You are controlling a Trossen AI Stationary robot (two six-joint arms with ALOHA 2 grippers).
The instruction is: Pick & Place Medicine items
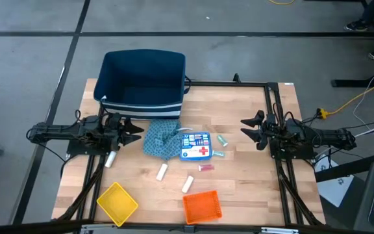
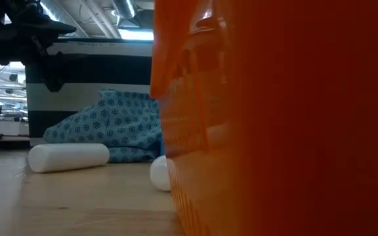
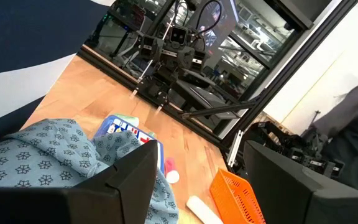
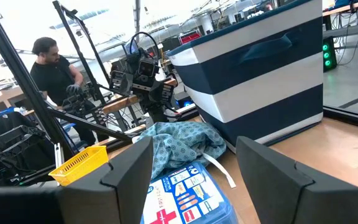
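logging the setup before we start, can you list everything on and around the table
bin: 1, navy with white stripes, table's far edge
cloth: 1, teal patterned, centre, beside the box
box: 1, blue-white, red cross, centre
white cylinders: 3, near half and by left arm
teal pieces: 2, right of box
pink piece: 1, below box
yellow tray: 1, near edge
orange tray: 1, near edge
person: 1, dark top, room behind
left gripper: fingers open
right gripper: fingers open

Navy/white striped bin [image 1: 145, 81] at table's far edge; teal patterned cloth [image 1: 160, 140] just in front. Yellow tray [image 1: 117, 203] + orange tray [image 1: 202, 207] near front edge. Person [image 4: 56, 74] in bkgd.
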